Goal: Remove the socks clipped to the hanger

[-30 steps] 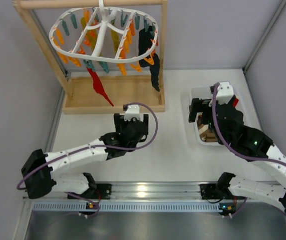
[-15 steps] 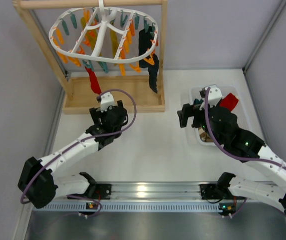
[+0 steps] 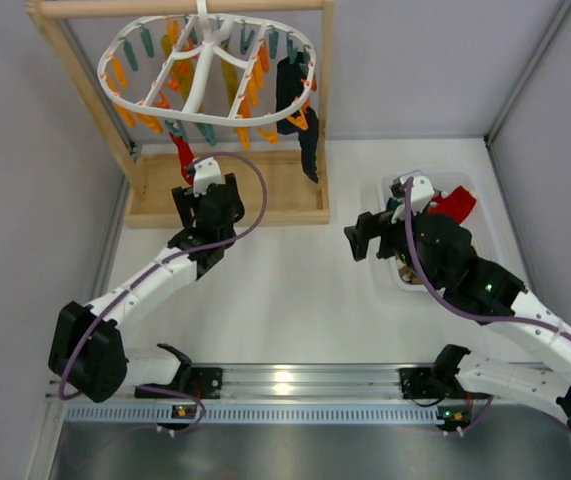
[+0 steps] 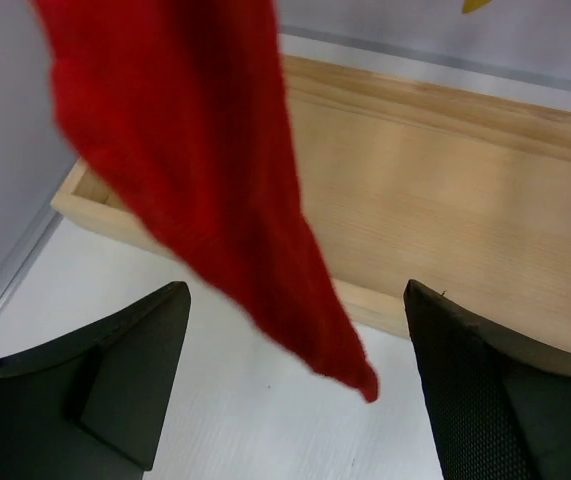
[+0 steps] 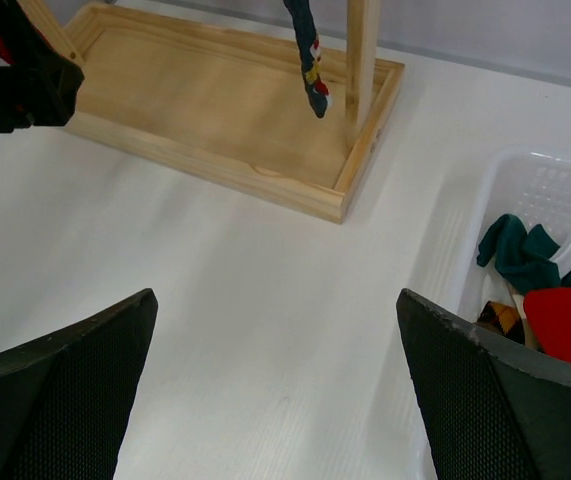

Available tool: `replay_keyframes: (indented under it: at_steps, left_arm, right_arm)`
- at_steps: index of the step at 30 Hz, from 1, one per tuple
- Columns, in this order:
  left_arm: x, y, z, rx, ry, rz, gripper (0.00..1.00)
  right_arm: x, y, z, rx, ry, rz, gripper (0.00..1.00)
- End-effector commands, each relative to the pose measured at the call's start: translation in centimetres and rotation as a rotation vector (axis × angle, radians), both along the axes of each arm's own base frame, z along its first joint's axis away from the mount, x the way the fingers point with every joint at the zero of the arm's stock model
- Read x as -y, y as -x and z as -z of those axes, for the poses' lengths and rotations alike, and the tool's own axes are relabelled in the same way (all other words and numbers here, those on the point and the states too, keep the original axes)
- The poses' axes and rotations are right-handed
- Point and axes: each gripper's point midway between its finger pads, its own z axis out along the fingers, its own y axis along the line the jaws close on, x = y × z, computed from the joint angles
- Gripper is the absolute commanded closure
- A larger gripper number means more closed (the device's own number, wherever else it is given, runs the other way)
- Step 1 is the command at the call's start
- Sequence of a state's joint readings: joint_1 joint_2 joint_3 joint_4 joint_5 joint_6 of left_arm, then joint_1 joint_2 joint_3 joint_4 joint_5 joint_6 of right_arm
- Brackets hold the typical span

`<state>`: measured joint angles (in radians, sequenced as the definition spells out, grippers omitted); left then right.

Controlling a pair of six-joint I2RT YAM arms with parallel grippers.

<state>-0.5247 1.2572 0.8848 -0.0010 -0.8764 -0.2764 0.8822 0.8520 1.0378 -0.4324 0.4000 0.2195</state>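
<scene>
The white oval hanger (image 3: 205,70) hangs from the wooden frame with orange and teal clips. A red sock (image 3: 182,155) dangles from its left side, a dark sock (image 3: 300,110) from its right, and a yellow one (image 3: 230,85) shows behind the ring. My left gripper (image 3: 203,200) is open just below the red sock. In the left wrist view the red sock (image 4: 195,170) hangs down between the wide-apart fingers (image 4: 115,380), its tip near the left gripper (image 4: 295,390), untouched. My right gripper (image 3: 365,238) is open and empty over the table, also the right gripper (image 5: 280,400).
The wooden frame's tray base (image 3: 265,185) lies under the hanger, the same base (image 5: 215,100) with an upright post (image 5: 360,60). A white bin (image 3: 465,180) at the right holds a red sock (image 3: 455,203) and other socks; the bin (image 5: 525,190) sits right of my right gripper.
My left arm swung from mid-table up and left to the red sock's lower end. My right gripper moved left off the bin, where a red sock now lies.
</scene>
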Motion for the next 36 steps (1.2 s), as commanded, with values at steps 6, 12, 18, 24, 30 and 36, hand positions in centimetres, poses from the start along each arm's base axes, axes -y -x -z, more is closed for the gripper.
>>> replay_keyframes:
  at_steps: [6,12,18,24,30,36]
  left_arm:
    - [1.3,-3.4,-4.2,0.109,0.032,0.054,0.68]
    - [2.3,-2.7,-4.1,0.123,0.1,0.107,1.0]
    - [5.5,-0.6,-4.2,0.143,0.119,0.133,1.0]
    - [11.4,2.4,-5.1,0.145,0.049,0.215,1.0]
    - [16.4,4.5,-6.1,0.149,0.002,0.306,1.0]
    - [18.8,5.7,-6.1,0.149,-0.005,0.348,1.0]
  right_arm:
    - [-1.9,-0.2,-1.0,0.028,-0.057,-0.067,0.0]
    - [-3.2,0.3,-3.1,0.059,-0.131,-0.134,0.01]
    - [-5.1,1.1,-8.7,0.099,-0.258,-0.226,0.01]
    - [-8.2,1.3,-12.3,0.118,-0.26,-0.336,0.01]
    - [-9.9,0.3,-14.5,0.131,-0.218,-0.35,0.0]
    - [-11.6,-1.8,-17.1,0.163,-0.142,-0.33,0.04]
